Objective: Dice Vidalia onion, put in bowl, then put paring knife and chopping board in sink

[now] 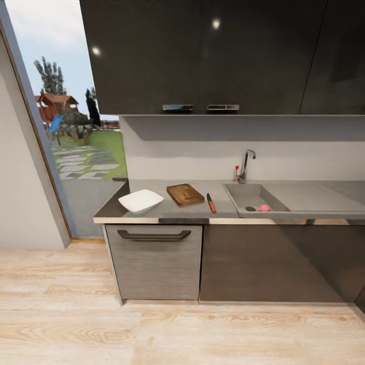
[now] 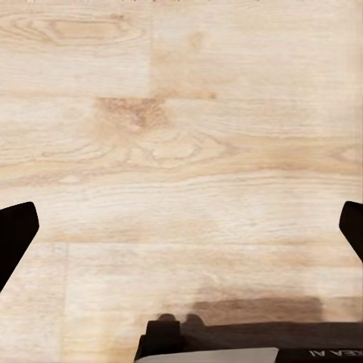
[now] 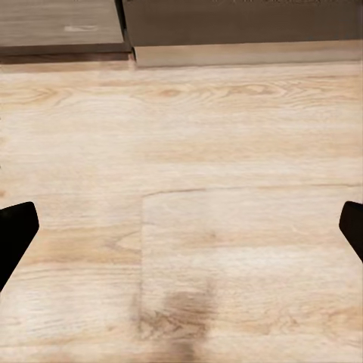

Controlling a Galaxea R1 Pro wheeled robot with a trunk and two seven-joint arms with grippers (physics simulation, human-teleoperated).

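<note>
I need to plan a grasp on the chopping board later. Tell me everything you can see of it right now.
The chopping board is a dark brown wooden rectangle with rounded corners and a lighter centre. It lies flat on the grey countertop, turned slightly askew to the front edge. The white bowl sits to its left, the paring knife to its right, both apart from it. Nothing rests on it. Its handle hole is too small to make out.

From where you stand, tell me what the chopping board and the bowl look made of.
Chopping board: looks like brown wood, with faint grain and a matte face. Bowl: glossy white, probably ceramic or glazed; plastic can't be ruled out.
</note>
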